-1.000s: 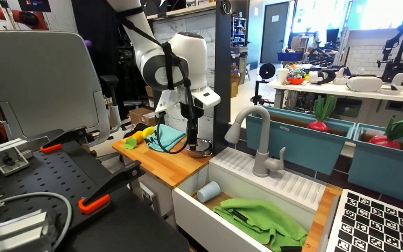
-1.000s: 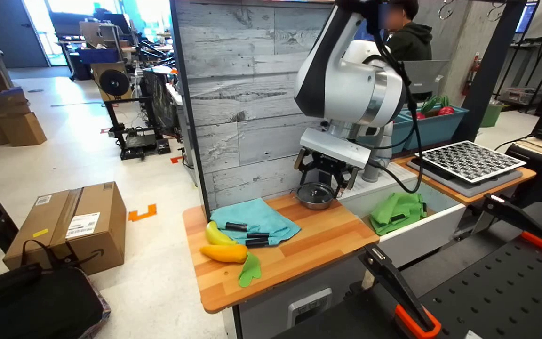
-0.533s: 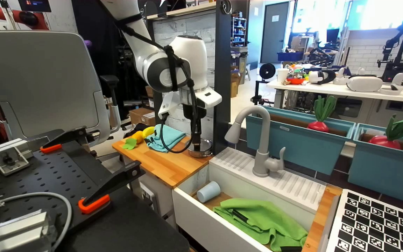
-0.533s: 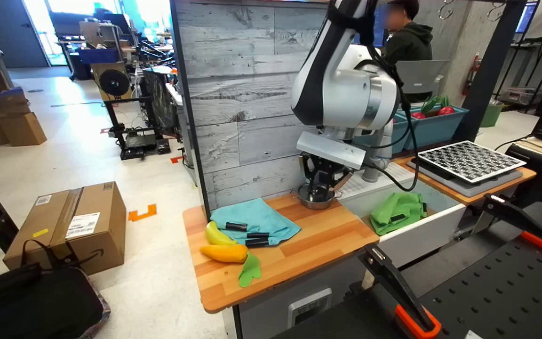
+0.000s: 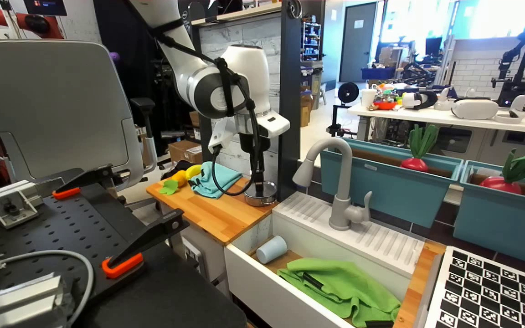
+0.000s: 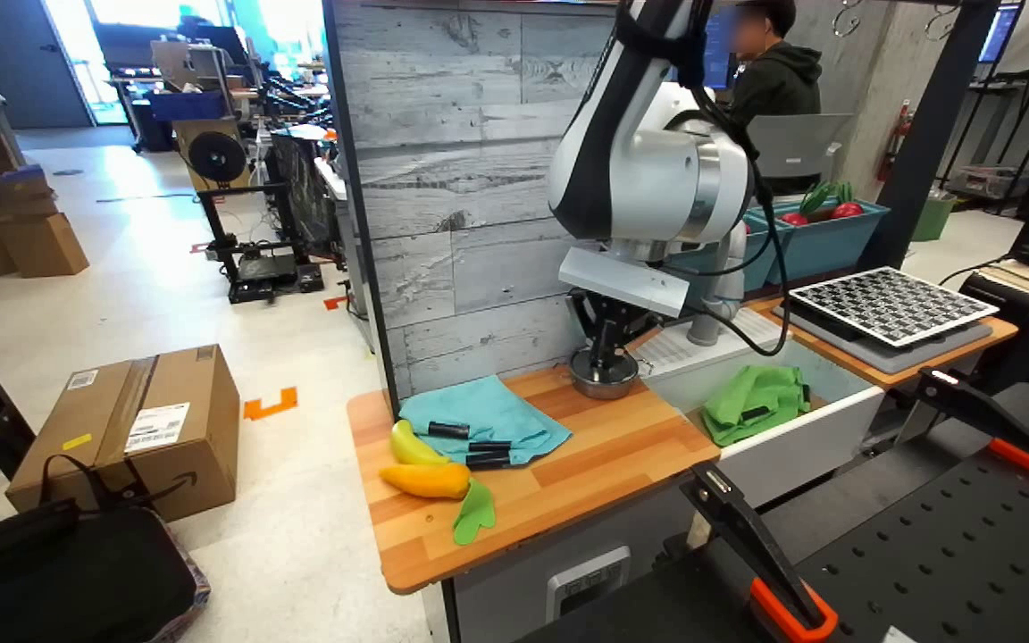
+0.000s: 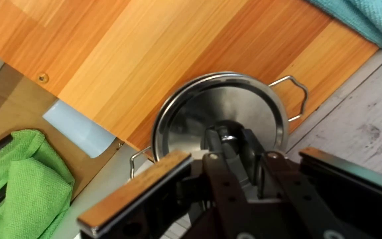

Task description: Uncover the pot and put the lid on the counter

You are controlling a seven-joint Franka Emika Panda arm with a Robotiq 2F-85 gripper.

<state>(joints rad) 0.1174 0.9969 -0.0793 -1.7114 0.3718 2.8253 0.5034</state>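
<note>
The pot [image 6: 604, 390] is small, round and silver, standing on the wooden counter [image 6: 559, 446] beside the plank wall. Its wire side handle [image 7: 303, 96] shows in the wrist view. The flat round metal lid [image 7: 244, 103] rests on top of the pot, with a dark knob [image 7: 229, 126] at its middle. My gripper [image 7: 230, 136] points down over the lid, its two fingertips drawn in on either side of that knob and shut on it. The fingers hide part of the lid's near half. Both exterior views show the gripper reaching down to the pot.
A teal cloth [image 6: 492, 415], a yellow banana shape [image 6: 412, 445] and an orange pepper shape [image 6: 430, 480] lie on the counter. The sink beside it holds a green towel [image 5: 344, 284] and a pale blue cup [image 5: 271, 249]. A faucet [image 5: 342, 182] rises behind the sink.
A second ago my jaws stood wide around the lid's knob; they have since come together on it. The arm has shifted slightly, and the pot with its lid appears nudged a little.
</note>
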